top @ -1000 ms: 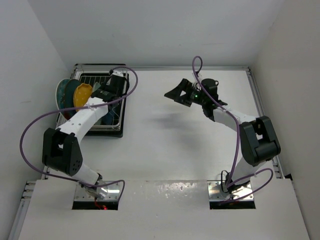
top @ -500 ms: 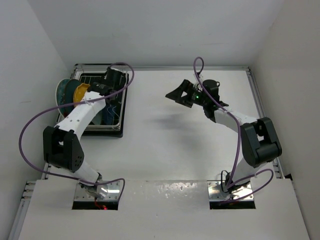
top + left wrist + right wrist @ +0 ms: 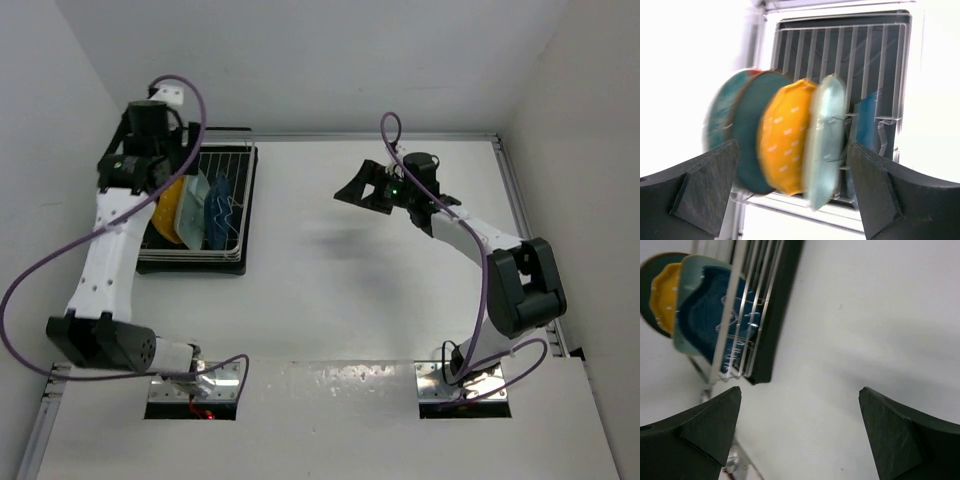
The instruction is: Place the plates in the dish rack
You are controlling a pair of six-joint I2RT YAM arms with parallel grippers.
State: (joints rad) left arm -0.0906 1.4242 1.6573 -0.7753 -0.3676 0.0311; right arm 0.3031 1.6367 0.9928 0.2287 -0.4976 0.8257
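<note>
The white wire dish rack [image 3: 232,200] [image 3: 840,50] sits at the table's far left on a black tray. Several plates stand on edge in it: a red-and-teal floral one [image 3: 717,125], a dark teal one [image 3: 751,135], a yellow one [image 3: 785,132] [image 3: 168,205], a pale mint one [image 3: 827,137] [image 3: 194,212] and a dark blue one [image 3: 867,117] [image 3: 218,205]. My left gripper [image 3: 150,172] [image 3: 792,145] hangs open above the rack's left side, holding nothing. Over the table's middle, my right gripper [image 3: 355,190] [image 3: 800,390] is wide open and empty, and the rack [image 3: 775,320] shows at its upper left.
White walls close in the table on the left, back and right. The left wall is very near the rack and my raised left arm. A metal rail [image 3: 515,200] runs along the table's right edge.
My left gripper has opened and lifted up and back from the rack towards the left wall. The pale mint plate now stands free between the yellow and blue ones. The right arm barely moved.
</note>
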